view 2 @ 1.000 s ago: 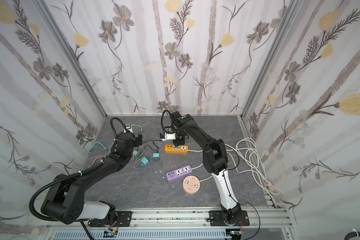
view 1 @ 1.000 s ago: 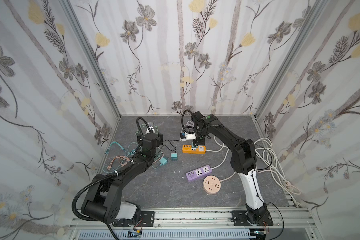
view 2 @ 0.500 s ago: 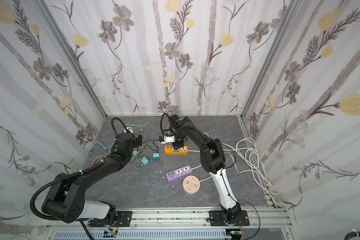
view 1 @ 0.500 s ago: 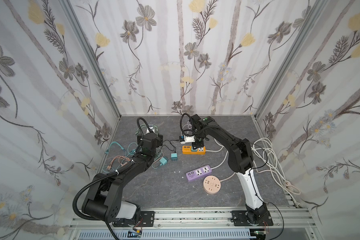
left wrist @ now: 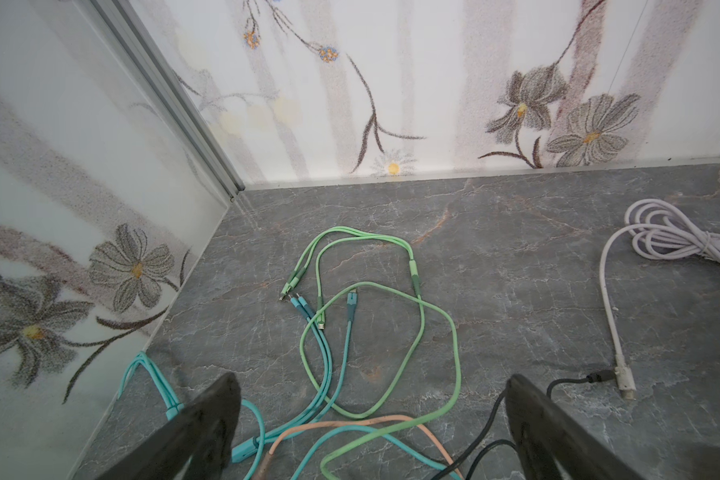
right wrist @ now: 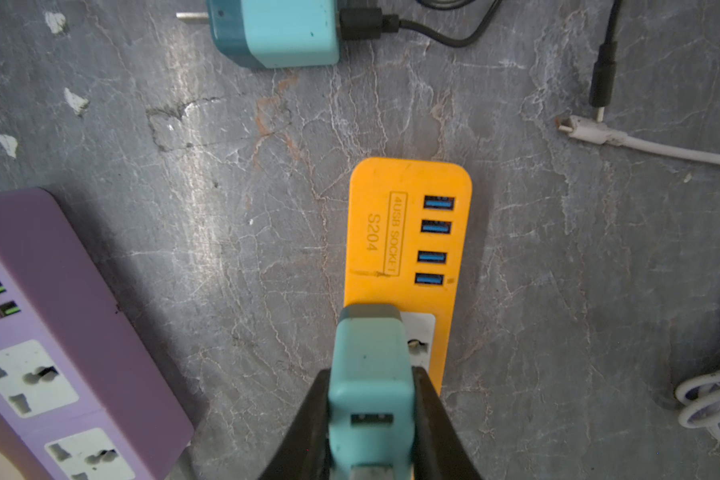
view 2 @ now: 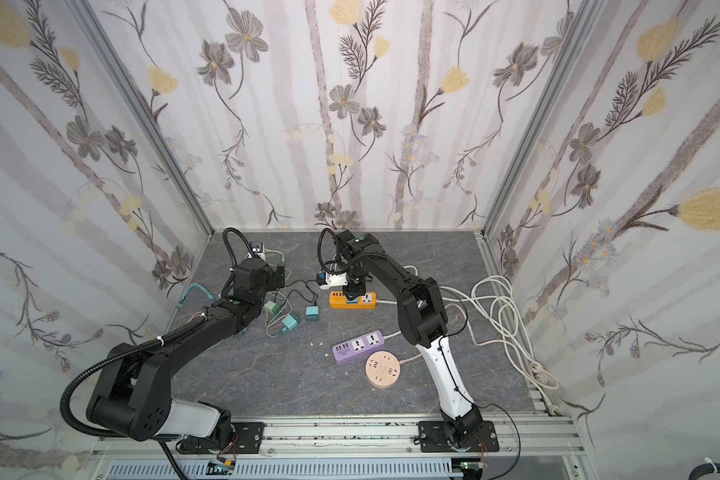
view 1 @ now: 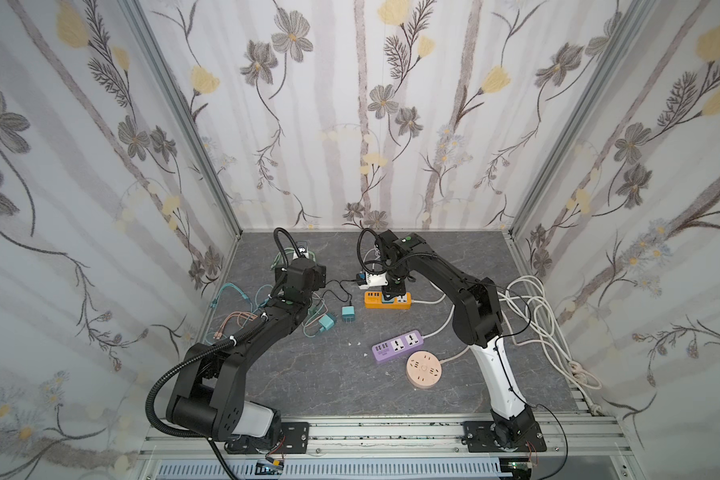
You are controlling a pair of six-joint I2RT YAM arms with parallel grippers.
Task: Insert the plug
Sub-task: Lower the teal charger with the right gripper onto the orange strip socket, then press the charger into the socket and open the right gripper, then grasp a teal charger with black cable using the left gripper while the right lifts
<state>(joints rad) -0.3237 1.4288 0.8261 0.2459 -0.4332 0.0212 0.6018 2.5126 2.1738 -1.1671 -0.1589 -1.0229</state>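
While the right gripper (right wrist: 371, 386) is partly closed, its two black fingers (right wrist: 312, 415) clamp the opposite sides of the teal plug (right wrist: 368, 349). The plug projects ahead of the fingertips. Its darker front end rests over the white socket face of the orange power strip (right wrist: 391, 232), next to the four blue USB ports. Whether the pins are seated cannot be determined.

The left gripper (left wrist: 373, 380) is fully open and holds nothing. It hangs above loose green and teal cables (left wrist: 391, 332) near a corner of the enclosure.

The work surface (view 1: 308, 374) is grey with a marble pattern. On it lie:
- a purple power strip (view 1: 398, 345);
- a round pink socket (view 1: 424, 369);
- a second teal charger (right wrist: 283, 33);
- coiled white cords (view 1: 537, 316).

Floral wallpaper panels (view 1: 350, 124) enclose three sides.
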